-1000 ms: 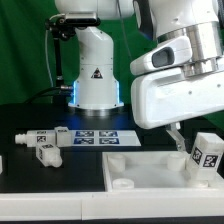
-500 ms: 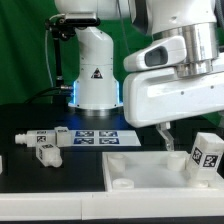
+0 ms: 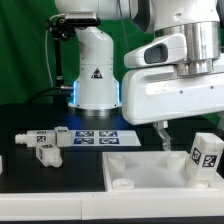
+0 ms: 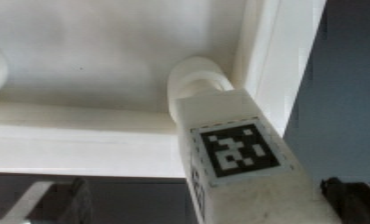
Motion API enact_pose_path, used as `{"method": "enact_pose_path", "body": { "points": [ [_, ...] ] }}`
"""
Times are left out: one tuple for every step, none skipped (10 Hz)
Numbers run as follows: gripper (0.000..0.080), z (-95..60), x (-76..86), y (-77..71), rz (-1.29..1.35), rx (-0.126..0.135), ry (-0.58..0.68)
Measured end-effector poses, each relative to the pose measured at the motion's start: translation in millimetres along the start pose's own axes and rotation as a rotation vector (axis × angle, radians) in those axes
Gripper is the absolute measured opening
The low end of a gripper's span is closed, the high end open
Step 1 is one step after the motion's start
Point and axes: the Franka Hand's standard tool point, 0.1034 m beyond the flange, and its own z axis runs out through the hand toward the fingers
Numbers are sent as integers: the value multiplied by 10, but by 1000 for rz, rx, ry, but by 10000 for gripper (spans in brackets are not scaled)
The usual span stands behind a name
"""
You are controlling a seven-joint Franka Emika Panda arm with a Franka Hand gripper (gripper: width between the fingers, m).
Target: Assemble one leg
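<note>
leg (image 3: pixel 207 153) stands on a corner of the white panel (image 3: pixel 140 168) on the counter (image 3: pixel 20 180), at exterior view's right; hand (image 4: pixel 196 196) open, unloaded; wrist view: leg sits between the spread fingers (image 4: pixel 40 200), clear gap on one side

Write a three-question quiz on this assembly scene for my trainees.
1. True or false: the marker board lies on the table in front of the robot base.
2. How many legs lie to the exterior view's left of the marker board? A none, B three, C five.
3. Fill in: in the wrist view, the leg shows a black-and-white ____ on its face.
Key: 1 true; 2 B; 3 tag.
</note>
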Motion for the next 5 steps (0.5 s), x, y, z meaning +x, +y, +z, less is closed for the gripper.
{"method": "enact_pose_path", "body": {
  "points": [
    [649,10,-26,-40,55,2,-41],
    [649,15,-8,-66,76,4,-71],
    [649,30,11,-45,84,3,-70],
    [649,47,-11,-48,133,4,-91],
    [649,53,3,-52,151,6,-102]
  ]
}}
